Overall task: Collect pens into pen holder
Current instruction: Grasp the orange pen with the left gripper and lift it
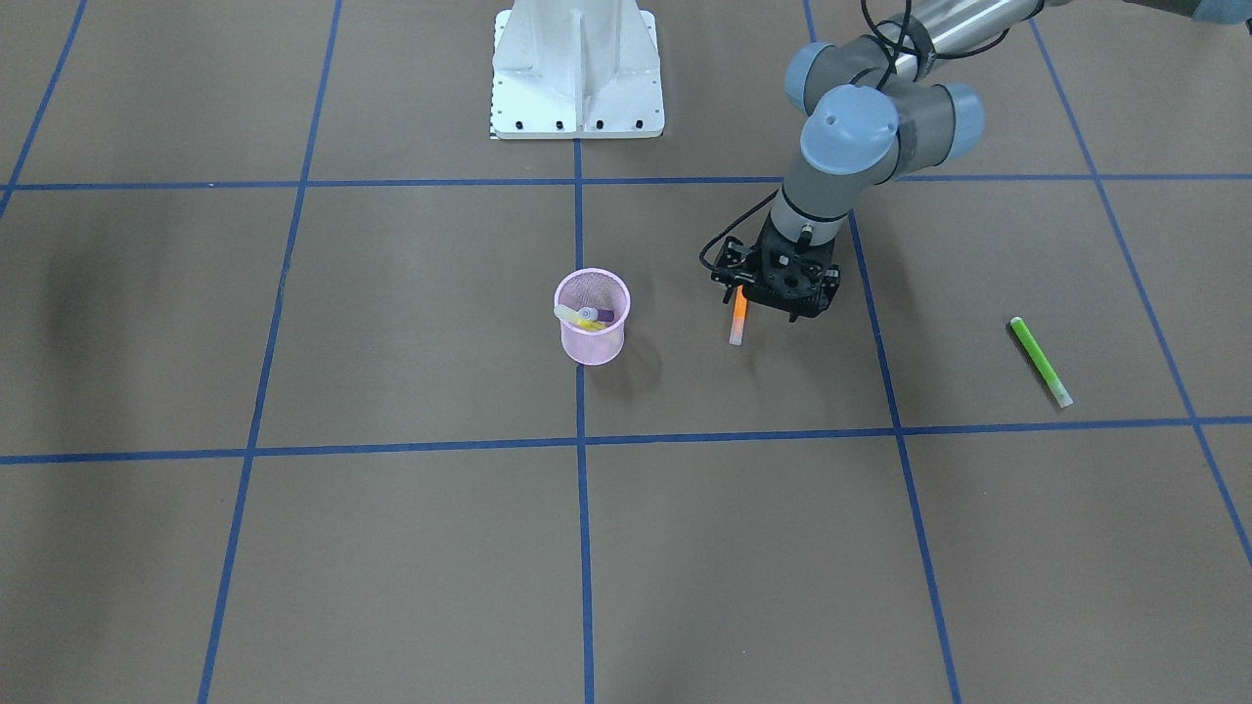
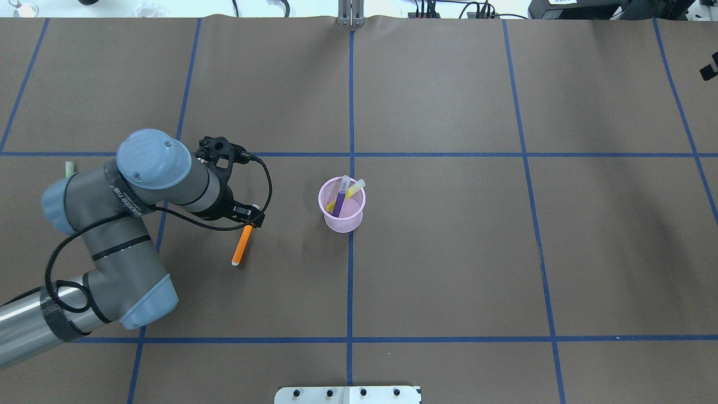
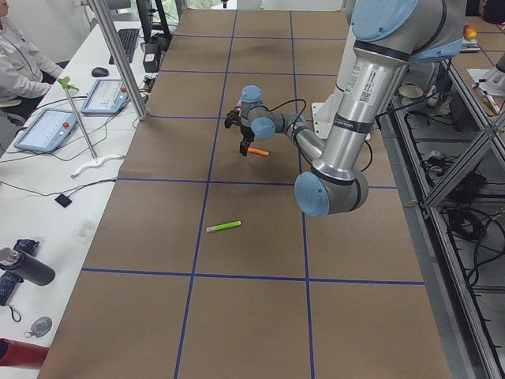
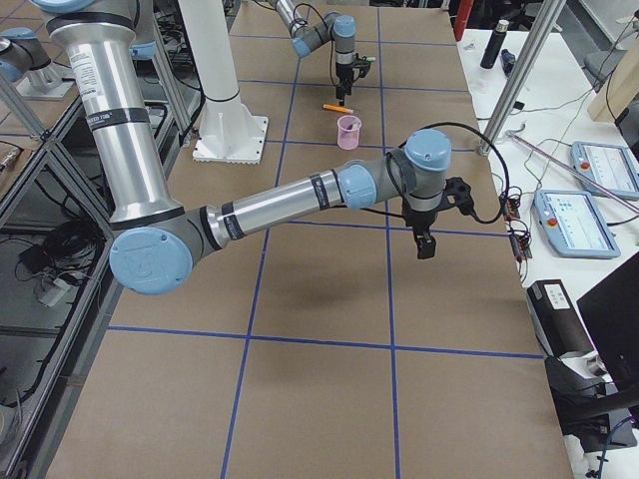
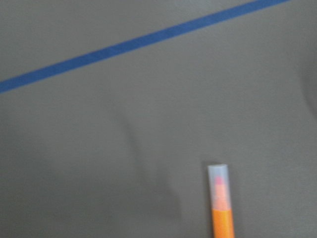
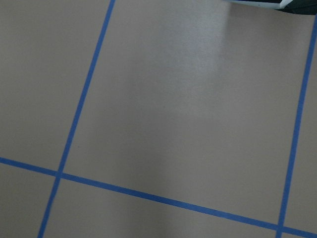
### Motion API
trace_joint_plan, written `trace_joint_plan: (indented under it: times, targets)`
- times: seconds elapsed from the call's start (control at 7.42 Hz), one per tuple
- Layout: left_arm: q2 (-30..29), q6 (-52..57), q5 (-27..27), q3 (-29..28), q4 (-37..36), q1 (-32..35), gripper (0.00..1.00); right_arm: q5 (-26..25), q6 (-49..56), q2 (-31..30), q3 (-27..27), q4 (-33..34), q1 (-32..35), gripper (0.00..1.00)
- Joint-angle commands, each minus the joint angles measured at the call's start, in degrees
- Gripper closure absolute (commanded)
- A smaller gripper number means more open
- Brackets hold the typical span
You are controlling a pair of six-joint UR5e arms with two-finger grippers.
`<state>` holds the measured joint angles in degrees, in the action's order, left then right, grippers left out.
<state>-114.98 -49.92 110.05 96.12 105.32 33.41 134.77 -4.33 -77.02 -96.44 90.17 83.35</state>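
Observation:
The pink mesh pen holder [image 1: 593,335] [image 2: 343,219] stands near the table's middle with the purple pen [image 2: 339,201] and the yellow pen [image 2: 353,190] leaning inside it. My left gripper [image 1: 758,293] [image 2: 251,221] points down and is open just above the orange pen [image 1: 739,315] [image 2: 242,247], which lies on the table; its cap shows in the left wrist view [image 5: 218,183]. The green pen [image 1: 1041,361] [image 3: 223,227] lies flat further out on my left. My right gripper [image 4: 424,242] hangs over bare table; I cannot tell its state.
The white robot base [image 1: 577,88] stands at the table's edge behind the cup. Blue tape lines grid the brown table. Operators' desks with tablets [image 4: 599,165] run along the far side. The green pen's cap peeks out behind my left arm [image 2: 69,167].

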Motion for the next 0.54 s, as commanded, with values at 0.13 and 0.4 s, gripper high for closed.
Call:
trace_joint_plan:
  times: [0.13, 0.4]
  targets:
    - [-2.3, -0.8, -0.6, -3.1, 0.1, -0.7, 0.52, 0.2, 1.7, -0.8, 0.2, 0.0, 0.8, 0.0]
    - [-2.2, -0.4, -0.5, -3.1, 0.0, -0.6, 0.76, 0.1, 1.7, -0.7, 0.2, 0.0, 0.8, 0.0]
